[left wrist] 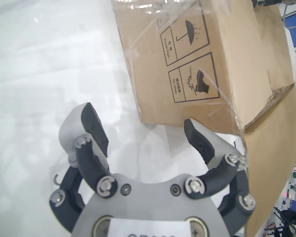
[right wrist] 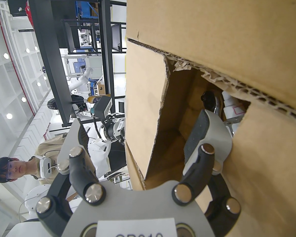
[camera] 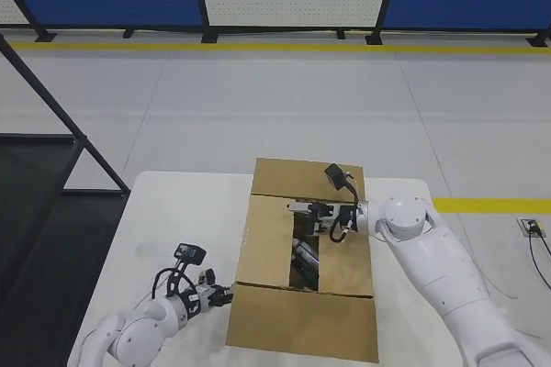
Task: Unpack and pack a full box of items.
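Observation:
A brown cardboard box (camera: pixel 303 275) sits mid-table with its flaps spread. Through its narrow opening (camera: pixel 305 246) I see dark and white items (right wrist: pixel 230 106). My right gripper (camera: pixel 305 211) hangs open at the far end of that opening. One of its fingers (right wrist: pixel 203 129) is inside the box and the other is outside, with a flap's torn edge (right wrist: pixel 148 114) between them, unclamped. My left gripper (left wrist: pixel 143 129) is open and holds nothing, low over the table just short of the box's taped near-left corner (left wrist: pixel 187 80); in the top view this left gripper (camera: pixel 222 294) sits beside that corner.
The white table (camera: pixel 165 220) has bare room to the left of the box and a narrower strip on its right. A black metal frame (camera: pixel 46 138) stands off the table's left side. A cable (camera: pixel 546 266) lies on the floor at right.

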